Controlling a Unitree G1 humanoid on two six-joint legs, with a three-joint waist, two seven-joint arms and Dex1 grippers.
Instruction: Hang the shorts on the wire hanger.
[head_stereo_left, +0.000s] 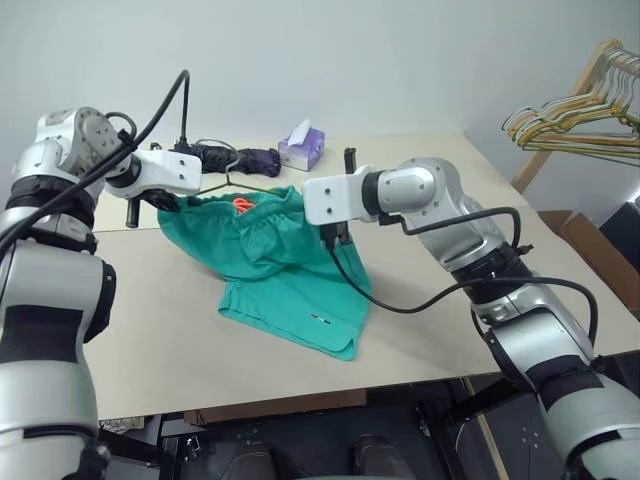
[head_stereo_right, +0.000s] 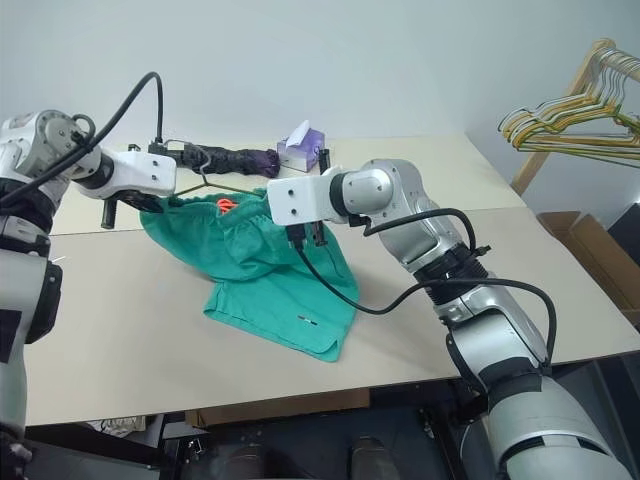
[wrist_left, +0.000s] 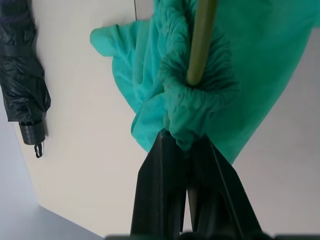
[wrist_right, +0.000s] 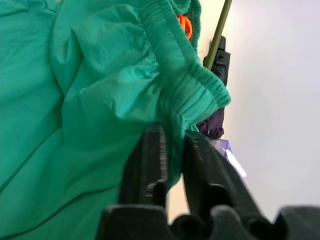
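Observation:
The teal-green shorts (head_stereo_left: 285, 275) hang by their gathered waistband between my two grippers, and the legs lie on the table (head_stereo_left: 150, 350). The thin olive wire hanger (wrist_left: 200, 45) runs inside the waistband, and its hook (head_stereo_left: 232, 165) rises behind the cloth. My left gripper (wrist_left: 182, 137) is shut on the bunched waistband at the wire's end. At the waistband's other end is my right gripper (wrist_right: 172, 132). Its fingers (wrist_right: 147, 150) stand slightly parted, and a fold of the elastic edge lies between them.
A dark folded umbrella (head_stereo_left: 240, 157) and a purple tissue box (head_stereo_left: 302, 148) lie at the back of the table. A bunch of yellow, green and pale hangers (head_stereo_left: 580, 120) hangs on a wooden rack at the far right. A cardboard box (head_stereo_left: 600, 250) stands below it.

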